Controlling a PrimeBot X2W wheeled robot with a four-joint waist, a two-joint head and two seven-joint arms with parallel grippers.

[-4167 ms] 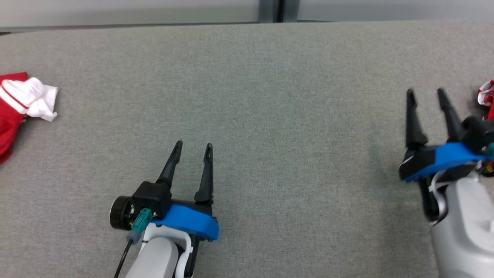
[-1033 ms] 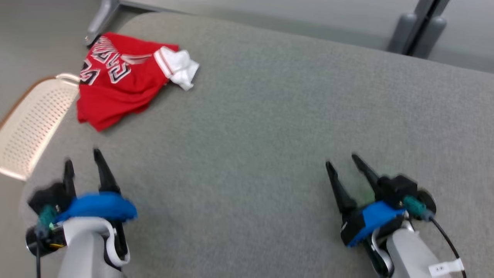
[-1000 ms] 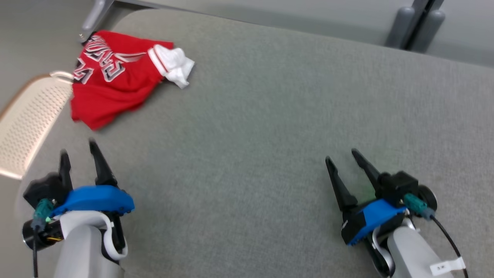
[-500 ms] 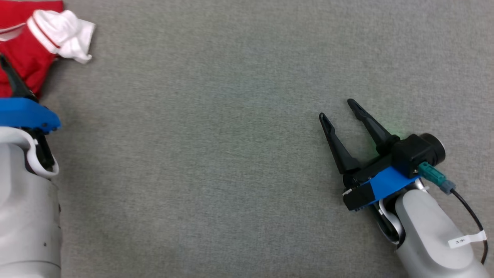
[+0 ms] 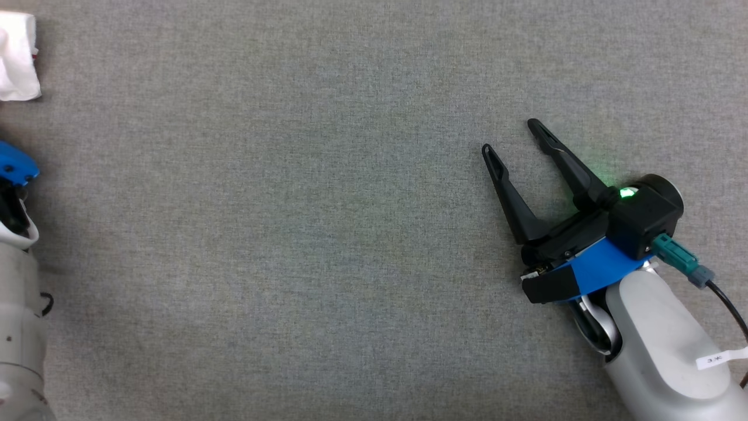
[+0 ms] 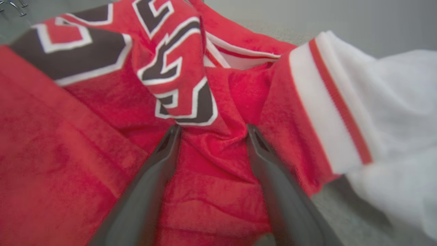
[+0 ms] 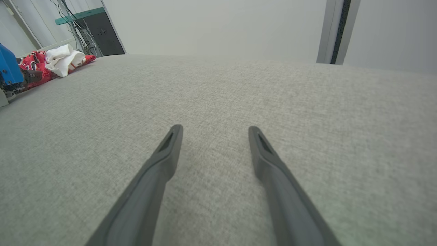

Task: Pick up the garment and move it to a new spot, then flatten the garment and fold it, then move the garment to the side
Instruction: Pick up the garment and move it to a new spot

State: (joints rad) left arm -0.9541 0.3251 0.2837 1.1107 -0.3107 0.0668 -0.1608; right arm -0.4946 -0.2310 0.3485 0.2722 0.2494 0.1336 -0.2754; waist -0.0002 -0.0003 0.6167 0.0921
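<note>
The garment [image 6: 102, 112] is a crumpled red jersey with dark, white-edged lettering and a white sleeve [image 6: 392, 112]. In the left wrist view my left gripper [image 6: 211, 131] is open, its two fingers pressed down into the red cloth with a ridge of fabric between them. A white corner of the garment [image 5: 17, 58] lies at the head view's upper left edge, above the left arm's blue mount [image 5: 14, 166]. My right gripper [image 5: 514, 137] is open and holds nothing, low over the grey table. From the right wrist view the garment [image 7: 51, 61] lies far off to the left.
The grey fabric-covered table [image 5: 304, 222] stretches wide and bare between the two arms. A dark cabinet with cables [image 7: 95, 34] and a pale wall stand beyond the table's far edge. A vertical frame post [image 7: 336, 30] rises behind the table on the right.
The head camera has tilted down and swung right, pushing the garment and left arm toward the left edge. The left gripper has reached forward onto the garment; the right gripper has moved across the table and come lower.
</note>
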